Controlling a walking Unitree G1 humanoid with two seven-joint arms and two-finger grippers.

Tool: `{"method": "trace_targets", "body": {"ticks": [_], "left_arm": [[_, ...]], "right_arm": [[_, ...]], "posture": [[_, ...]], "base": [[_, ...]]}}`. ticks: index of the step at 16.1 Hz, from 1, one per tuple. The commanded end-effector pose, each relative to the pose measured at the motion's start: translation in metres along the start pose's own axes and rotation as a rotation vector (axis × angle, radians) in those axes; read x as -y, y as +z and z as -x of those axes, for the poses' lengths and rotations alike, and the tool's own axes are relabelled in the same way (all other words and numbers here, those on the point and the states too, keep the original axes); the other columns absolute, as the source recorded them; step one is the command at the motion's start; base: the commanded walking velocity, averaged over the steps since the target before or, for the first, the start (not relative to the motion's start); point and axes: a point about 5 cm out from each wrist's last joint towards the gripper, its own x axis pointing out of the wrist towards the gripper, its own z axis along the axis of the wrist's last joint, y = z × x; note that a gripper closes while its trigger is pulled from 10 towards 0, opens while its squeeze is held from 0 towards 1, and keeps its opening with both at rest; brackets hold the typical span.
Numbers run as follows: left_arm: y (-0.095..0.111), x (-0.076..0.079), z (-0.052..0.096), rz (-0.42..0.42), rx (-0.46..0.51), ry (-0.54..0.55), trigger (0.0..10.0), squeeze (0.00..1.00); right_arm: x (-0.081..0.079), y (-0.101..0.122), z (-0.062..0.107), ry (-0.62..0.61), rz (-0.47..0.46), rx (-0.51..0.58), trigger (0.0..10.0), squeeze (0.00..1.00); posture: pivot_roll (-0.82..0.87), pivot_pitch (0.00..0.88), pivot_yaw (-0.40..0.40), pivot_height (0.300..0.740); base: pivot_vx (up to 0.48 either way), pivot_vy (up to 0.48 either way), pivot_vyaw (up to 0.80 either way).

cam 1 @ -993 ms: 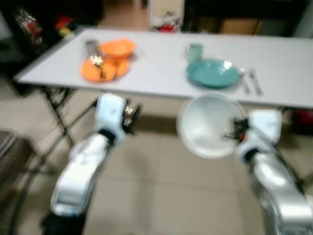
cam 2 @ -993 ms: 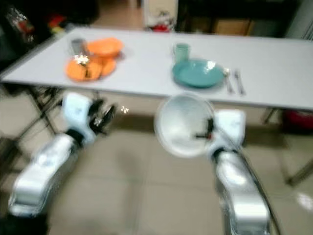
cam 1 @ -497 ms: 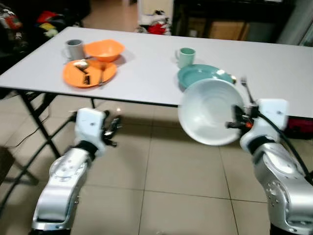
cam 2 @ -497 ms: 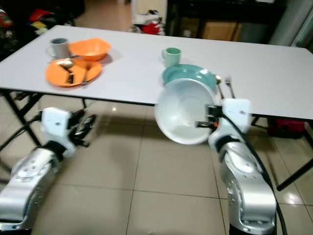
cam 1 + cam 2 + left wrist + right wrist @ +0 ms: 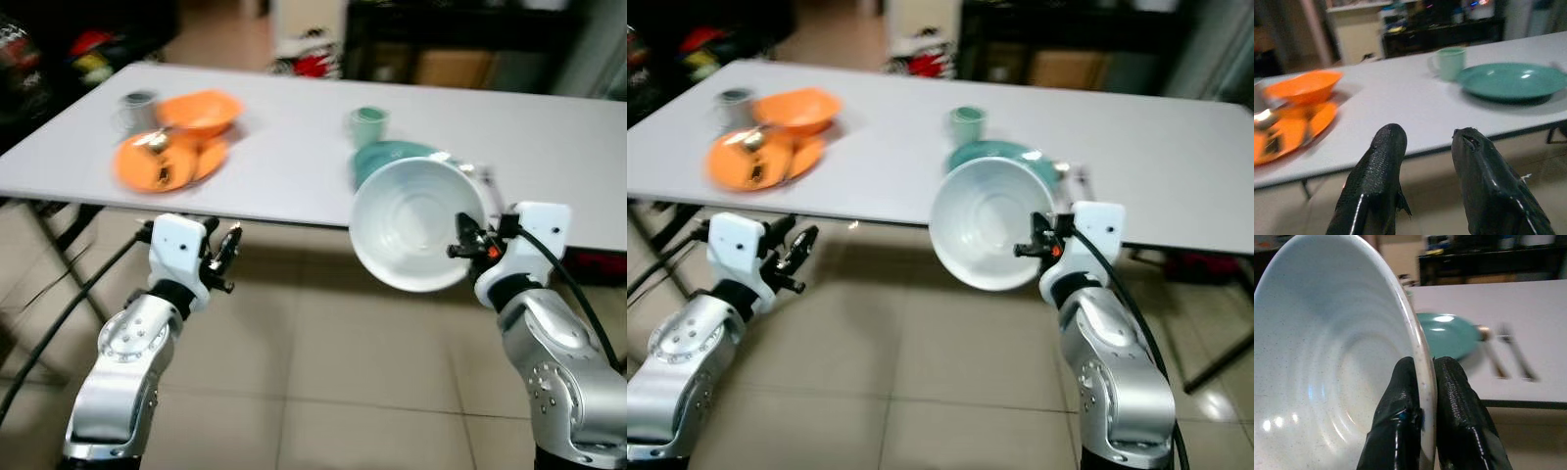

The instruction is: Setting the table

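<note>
Two settings lie on the desk [image 5: 294,147]; the teal plate [image 5: 1511,81] lacks its white bowl [image 5: 416,235], pinched by the right claw [image 5: 1420,411]. Left claw [image 5: 1425,147] spread, empty.

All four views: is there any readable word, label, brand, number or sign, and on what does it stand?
None can be read.
white bowl, pinched at its rim by the right hand: plain, no print.
teal plate, teal cup, orange plate, orange bowl: no markings.
Items on the dark shelves behind the table: too blurred to tell.
</note>
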Motion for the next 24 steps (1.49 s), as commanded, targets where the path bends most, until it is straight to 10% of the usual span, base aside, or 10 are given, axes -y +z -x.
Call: {"method": "trace_targets", "body": {"ticks": [1,24], "left_arm": [[0.0059,0.0083,-0.0049,-0.003,0.024,-0.033,10.0,0.0],[0.0103,0.0154,-0.0133,0.005,0.037,-0.057,10.0,0.0]], "right_arm": [[0.0109,0.0074,0.0025,-0.047,-0.003,0.036,10.0,0.0],[0.004,0.0106,0.0019,-0.015,-0.009,0.038,10.0,0.0]], "posture": [[0.03,0.0,-0.006,0.74],[0.02,0.0,0.001,0.74]], "base": [[0.311,0.0,-0.52],[0.311,0.0,-0.02]]}}
